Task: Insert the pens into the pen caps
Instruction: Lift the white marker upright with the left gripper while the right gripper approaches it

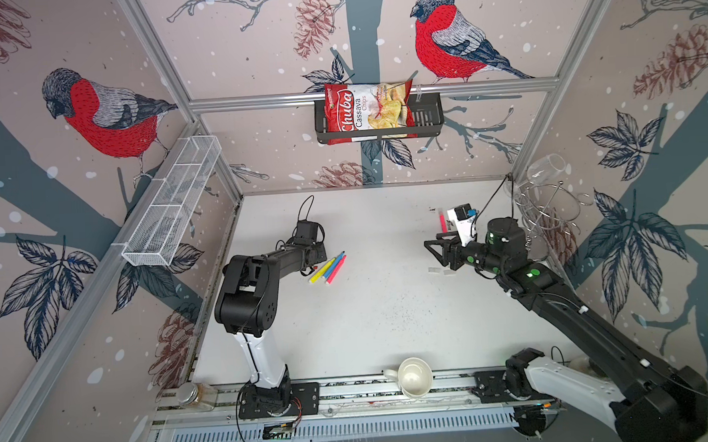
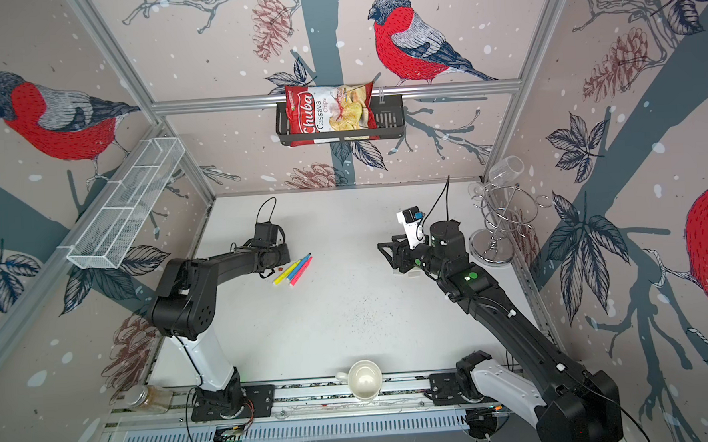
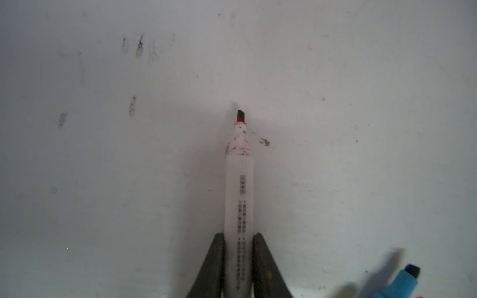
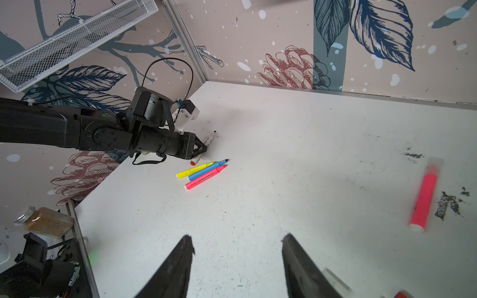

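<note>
In both top views the yellow pen (image 1: 321,270), blue pen (image 1: 334,264) and pink pen (image 1: 336,270) lie side by side, uncapped, left of the middle of the table (image 1: 370,321). My right gripper (image 1: 434,252) hangs well apart from them on the right, near two translucent caps (image 1: 434,270). A capped pink pen (image 1: 442,220) lies further back.

In the left wrist view, the left gripper (image 3: 238,236) is clamped on the white pen (image 3: 238,196), low on the barrel. The body is white with fine print down it. Its cone is smeared red and the dark red tip points out over bare table. It is not yet clear of the surface.

In the right wrist view, the right jaws stand apart with nothing between them. A red cap (image 4: 401,294) and one translucent cap lie blurred beside one finger.

I judge the step in hand to be picking up the white pen. Next I would lift it, take a cap with the right, probably the red one, and turn its mouth toward the tip. The two axes must line up before I press, or the tip may smear or the cap skid away.
</note>
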Robot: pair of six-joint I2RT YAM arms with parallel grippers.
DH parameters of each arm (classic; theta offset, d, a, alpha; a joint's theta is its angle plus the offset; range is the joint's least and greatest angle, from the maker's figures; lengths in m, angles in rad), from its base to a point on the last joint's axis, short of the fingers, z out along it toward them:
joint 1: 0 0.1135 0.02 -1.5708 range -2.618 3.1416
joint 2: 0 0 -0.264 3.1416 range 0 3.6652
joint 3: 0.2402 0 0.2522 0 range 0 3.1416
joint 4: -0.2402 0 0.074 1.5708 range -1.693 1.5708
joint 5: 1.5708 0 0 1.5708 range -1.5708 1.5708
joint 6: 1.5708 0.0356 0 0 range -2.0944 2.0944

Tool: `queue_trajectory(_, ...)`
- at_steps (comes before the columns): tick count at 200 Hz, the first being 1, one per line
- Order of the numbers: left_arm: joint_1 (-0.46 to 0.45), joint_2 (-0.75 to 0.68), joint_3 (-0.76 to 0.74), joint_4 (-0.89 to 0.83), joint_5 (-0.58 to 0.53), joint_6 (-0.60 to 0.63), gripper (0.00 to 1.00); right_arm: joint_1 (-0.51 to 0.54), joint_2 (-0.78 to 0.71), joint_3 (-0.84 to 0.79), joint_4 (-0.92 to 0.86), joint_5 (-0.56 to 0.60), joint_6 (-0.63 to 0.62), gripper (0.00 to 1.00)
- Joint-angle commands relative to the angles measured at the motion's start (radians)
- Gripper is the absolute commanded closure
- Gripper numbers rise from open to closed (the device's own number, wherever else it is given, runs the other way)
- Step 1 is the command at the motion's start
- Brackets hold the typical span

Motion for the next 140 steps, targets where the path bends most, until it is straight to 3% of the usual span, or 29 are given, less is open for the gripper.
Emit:
queue_trajectory(1, -0.007, 0.022, -0.015, -0.167, 0.089, 0.020, 0.84, -0.001, -0.003, 0.007, 0.019, 0.002, 0.005, 0.43)
queue_trajectory(23, -0.012, 0.000, -0.017, -0.151, 0.096, 0.019, 0.89, -0.001, 0.002, 0.009, 0.019, -0.001, 0.011, 0.43)
queue_trajectory(60, -0.015, -0.149, -0.096, -0.026, 0.180, 0.007, 0.89, 0.000, 0.001, 0.001, 0.023, -0.008, 0.028, 0.43)
queue_trajectory(93, -0.016, -0.286, -0.169, 0.067, 0.271, -0.009, 0.89, 0.001, 0.012, -0.024, 0.066, -0.107, 0.053, 0.41)
queue_trajectory(140, -0.037, -0.404, -0.205, 0.079, 0.290, -0.006, 0.89, 0.011, 0.036, -0.065, 0.171, -0.179, 0.127, 0.39)
